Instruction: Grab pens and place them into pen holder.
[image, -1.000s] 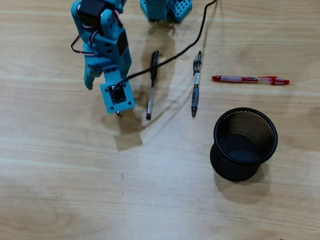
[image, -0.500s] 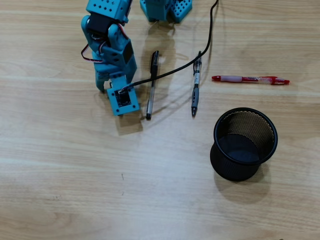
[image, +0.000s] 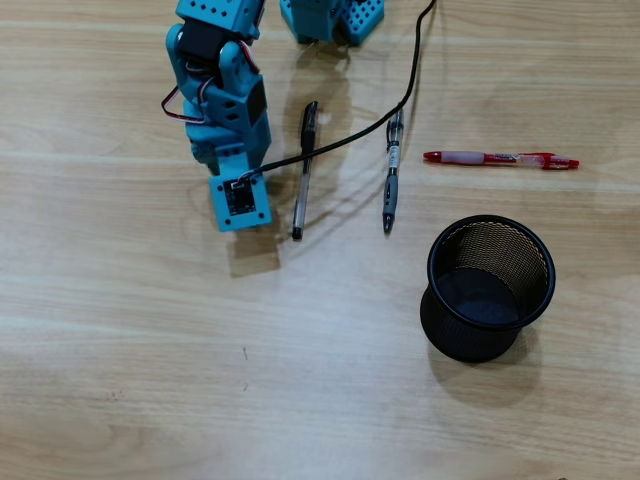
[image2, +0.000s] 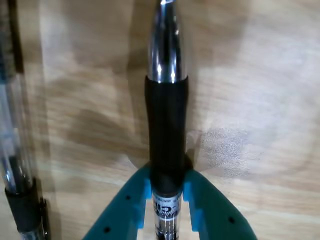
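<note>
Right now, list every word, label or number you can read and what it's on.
Held pen, between the claw fingers: dark print on the clear barrel, too blurred and cut off to read.
Middle pen: white label with marks, too small to read.
Red pen, holder, arm: no text visible.

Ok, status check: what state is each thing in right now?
gripper: shut on the gripped pen
gripped pen: clamped at its black grip, chrome tip pointing away
pen holder: upright, empty
red pen: flat on table
two dark pens: flat on table
</note>
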